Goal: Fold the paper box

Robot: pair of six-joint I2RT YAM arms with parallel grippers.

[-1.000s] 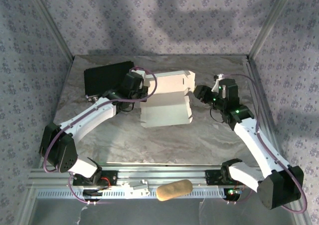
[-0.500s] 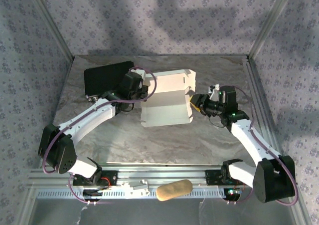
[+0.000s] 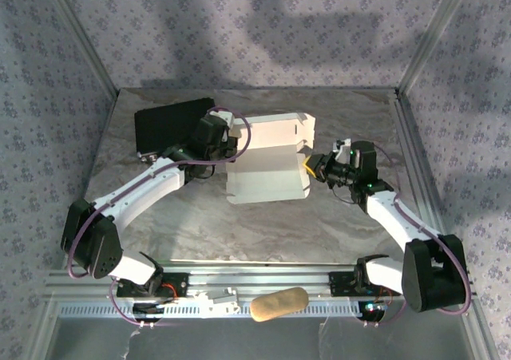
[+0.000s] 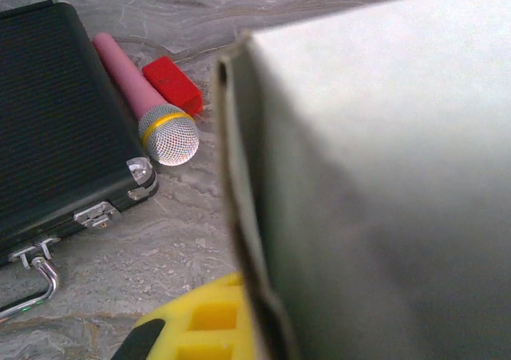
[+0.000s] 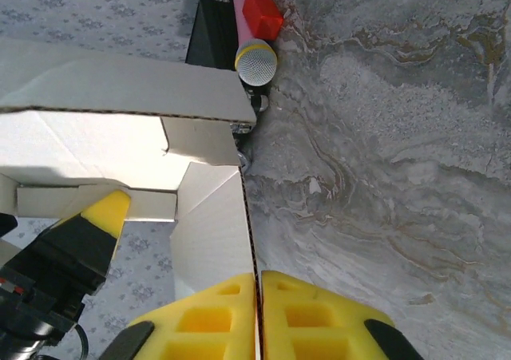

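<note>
Paper box (image 3: 267, 164): you find it half-formed and open, held up above the table (image 3: 263, 224) just right of the black case (image 3: 168, 124).
Right gripper (image 5: 258, 284): you see its yellow pads pinching the box wall farthest from the case.
Left gripper (image 3: 230, 146): pinching the box wall nearest the case.
Pink microphone (image 4: 152, 104): lying along the case, with a red block (image 4: 172, 85) just beside it.

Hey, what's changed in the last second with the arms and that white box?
The right gripper moved in leftward to the paper box and closed its pads on the thin edge of the right side flap. A second ago it hung clear of the box, off to the right. The left gripper stayed clamped on the box's left side. The box and the black case stayed put.
</note>
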